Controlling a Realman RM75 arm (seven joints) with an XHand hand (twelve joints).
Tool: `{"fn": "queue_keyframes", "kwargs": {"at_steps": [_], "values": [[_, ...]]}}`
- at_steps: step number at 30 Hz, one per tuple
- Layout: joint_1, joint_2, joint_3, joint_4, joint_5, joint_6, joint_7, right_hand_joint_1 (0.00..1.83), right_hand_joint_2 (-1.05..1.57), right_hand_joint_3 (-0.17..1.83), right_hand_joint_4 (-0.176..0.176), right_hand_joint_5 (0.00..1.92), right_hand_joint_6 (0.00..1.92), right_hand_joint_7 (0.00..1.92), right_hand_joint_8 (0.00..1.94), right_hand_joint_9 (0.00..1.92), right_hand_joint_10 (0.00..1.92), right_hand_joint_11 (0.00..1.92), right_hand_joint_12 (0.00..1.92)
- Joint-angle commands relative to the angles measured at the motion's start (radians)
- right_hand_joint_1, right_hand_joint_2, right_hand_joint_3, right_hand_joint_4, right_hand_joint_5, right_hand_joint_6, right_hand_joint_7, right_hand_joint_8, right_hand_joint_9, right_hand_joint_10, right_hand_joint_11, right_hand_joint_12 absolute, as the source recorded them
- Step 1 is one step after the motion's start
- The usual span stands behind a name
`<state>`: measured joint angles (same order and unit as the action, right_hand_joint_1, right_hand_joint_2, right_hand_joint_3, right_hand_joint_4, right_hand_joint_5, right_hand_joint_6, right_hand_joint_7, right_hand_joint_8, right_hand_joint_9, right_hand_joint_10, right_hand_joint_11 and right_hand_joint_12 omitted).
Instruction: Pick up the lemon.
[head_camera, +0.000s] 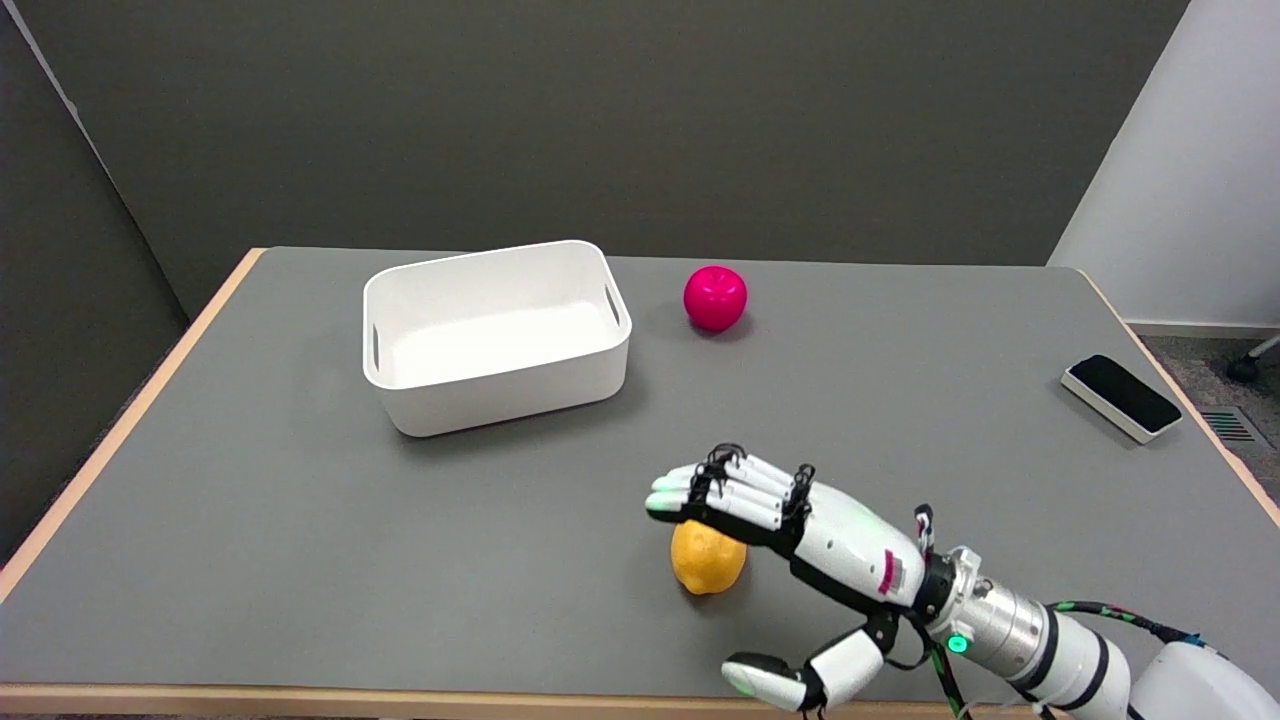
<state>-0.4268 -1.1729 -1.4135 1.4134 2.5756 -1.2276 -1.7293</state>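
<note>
Lemon (708, 559): lies on the table (300, 560) toward its near edge, partly hidden under the fingers.
Right hand (800, 540): open and holding nothing; fingers (720, 492) stretched flat above the lemon, thumb (775, 680) spread wide toward the near edge, likely leaving room to close around the fruit.
Contact: cannot tell whether the fingers touch the lemon.
White bin (500, 390): toward the far left, well apart.
Pink ball (715, 298): near the far edge.
Black-topped white eraser: at the right edge.

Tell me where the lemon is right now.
In the head view the lemon lies on the table near its front edge, right of centre, under the right hand's open fingers.
</note>
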Motion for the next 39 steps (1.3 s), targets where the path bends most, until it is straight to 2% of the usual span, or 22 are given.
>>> {"fn": "queue_keyframes", "kwargs": {"at_steps": [1, 7, 14, 27, 29, 33, 39], "values": [[0.032, -0.012, -0.076, -0.035, 0.002, 0.03, -0.026, 0.53, 0.64, 0.85, -0.036, 0.17, 0.36, 0.18, 0.29, 0.02, 0.65, 0.0, 0.92], [0.154, -0.007, -0.079, -0.128, 0.003, 0.09, 0.044, 0.52, 0.64, 0.85, -0.036, 0.17, 0.36, 0.18, 0.29, 0.02, 0.65, 0.0, 0.91], [0.249, -0.006, -0.095, -0.298, 0.003, 0.065, 0.183, 0.51, 0.64, 0.85, -0.037, 0.17, 0.36, 0.18, 0.28, 0.02, 0.64, 0.0, 0.9], [0.267, -0.006, -0.108, -0.316, 0.002, 0.066, 0.177, 0.53, 0.65, 0.86, -0.04, 0.18, 0.37, 0.18, 0.28, 0.02, 0.64, 0.0, 0.91], [0.27, -0.005, -0.109, -0.32, 0.002, 0.066, 0.178, 0.52, 0.6, 0.96, -0.04, 0.15, 0.44, 0.15, 0.37, 0.02, 0.65, 0.0, 0.95], [0.284, -0.002, -0.111, -0.342, 0.002, 0.066, 0.182, 0.52, 0.6, 0.96, -0.039, 0.15, 0.44, 0.16, 0.37, 0.02, 0.66, 0.0, 0.95], [0.302, -0.002, -0.115, -0.374, 0.002, 0.076, 0.182, 0.54, 0.65, 0.85, -0.039, 0.18, 0.37, 0.2, 0.28, 0.03, 0.65, 0.0, 0.93]]}}
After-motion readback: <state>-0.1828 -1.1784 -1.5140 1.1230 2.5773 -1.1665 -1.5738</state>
